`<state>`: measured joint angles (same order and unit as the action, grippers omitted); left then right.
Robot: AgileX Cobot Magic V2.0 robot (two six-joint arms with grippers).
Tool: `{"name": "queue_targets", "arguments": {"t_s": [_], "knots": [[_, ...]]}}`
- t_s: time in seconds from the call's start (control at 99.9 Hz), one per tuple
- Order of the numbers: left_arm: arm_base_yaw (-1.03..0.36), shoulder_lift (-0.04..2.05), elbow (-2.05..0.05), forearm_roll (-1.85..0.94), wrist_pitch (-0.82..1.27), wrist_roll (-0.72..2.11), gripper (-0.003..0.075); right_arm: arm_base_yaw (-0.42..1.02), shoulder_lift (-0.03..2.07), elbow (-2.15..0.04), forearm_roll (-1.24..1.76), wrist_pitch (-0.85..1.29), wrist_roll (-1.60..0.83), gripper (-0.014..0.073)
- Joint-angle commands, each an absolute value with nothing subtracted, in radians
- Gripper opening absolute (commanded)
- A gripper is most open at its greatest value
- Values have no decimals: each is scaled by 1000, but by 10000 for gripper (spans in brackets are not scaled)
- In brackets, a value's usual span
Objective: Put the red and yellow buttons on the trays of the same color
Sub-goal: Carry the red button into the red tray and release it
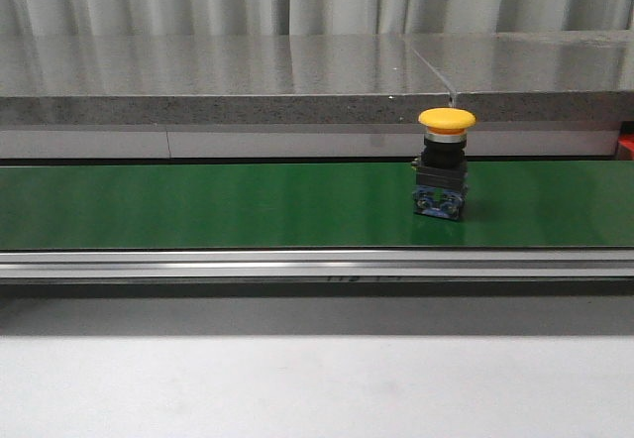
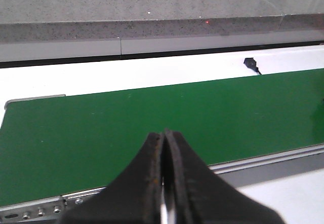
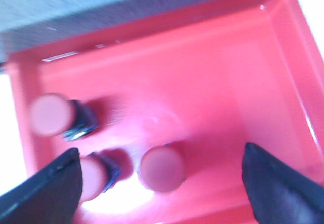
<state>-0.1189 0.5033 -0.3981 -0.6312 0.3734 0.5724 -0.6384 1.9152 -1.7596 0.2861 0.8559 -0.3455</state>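
- Green belt [image 1: 198,205] runs across the front view; one yellow button [image 1: 446,121] stands upright on it on a black-and-blue base, no arm near it there.
- Left gripper [image 2: 164,148]: fingers pressed together, nothing between them, poised above the near edge of the belt. Bare green surface lies beyond the fingertips; the yellow button does not show in this view.
- Right gripper [image 3: 162,183]: fingers spread wide apart, holding nothing, hanging over the red tray [image 3: 243,77].
- Three red buttons in that tray, picture blurred: one [image 3: 161,169] between the fingers, one [image 3: 93,176] just beside one finger, one [image 3: 50,114] a little beyond it.
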Motion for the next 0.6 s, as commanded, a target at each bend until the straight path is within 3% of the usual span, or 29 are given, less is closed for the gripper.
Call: {"name": "queue_targets", "arguments": {"t_s": [0.0, 0.25, 0.59], "knots": [[-121, 509, -427, -655, 311, 573, -19, -631, 1780, -1788, 335, 866, -368, 633], [-121, 509, -427, -655, 311, 573, -19, -578, 1523, -1654, 373, 888, -437, 633], [-121, 509, -427, -655, 311, 573, -19, -443, 1274, -1311, 374, 1017, -454, 633]]}}
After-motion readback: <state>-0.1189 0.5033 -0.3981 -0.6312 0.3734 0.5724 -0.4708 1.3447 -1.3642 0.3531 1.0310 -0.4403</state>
